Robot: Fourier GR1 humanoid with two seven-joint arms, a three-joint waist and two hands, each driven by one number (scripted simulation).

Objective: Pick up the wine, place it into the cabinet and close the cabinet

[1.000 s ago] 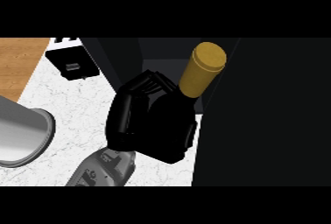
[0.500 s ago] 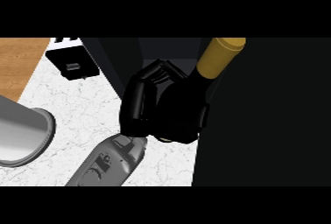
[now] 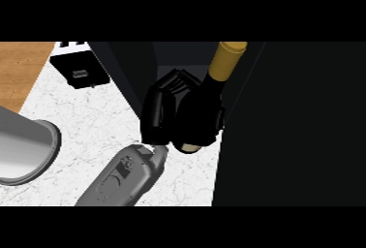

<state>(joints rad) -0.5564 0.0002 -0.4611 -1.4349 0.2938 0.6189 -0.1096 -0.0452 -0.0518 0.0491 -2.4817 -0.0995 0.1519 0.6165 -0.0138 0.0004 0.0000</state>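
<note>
The wine bottle [image 3: 225,60], black with a yellow-gold neck, stands nearly upright in the dark opening of the black cabinet [image 3: 300,121]. Its neck rises toward the top of the view, and a pale bit of its base shows under the hand. My left hand [image 3: 190,114] is shut on the bottle's lower body, with fingers curled round it from the left. The grey forearm [image 3: 121,177] comes in from the lower left. The hand hides little of the bottle's body. The right hand shows nowhere.
A large grey round vessel [image 3: 22,150] sits at the left edge on the white marbled counter [image 3: 93,121]. A small black box [image 3: 79,70] lies at the back left beside a wooden surface [image 3: 22,68]. The cabinet's black bulk fills the right half.
The left hand has carried the bottle up and to the right, further into the cabinet opening. The forearm has followed and stretched out.
</note>
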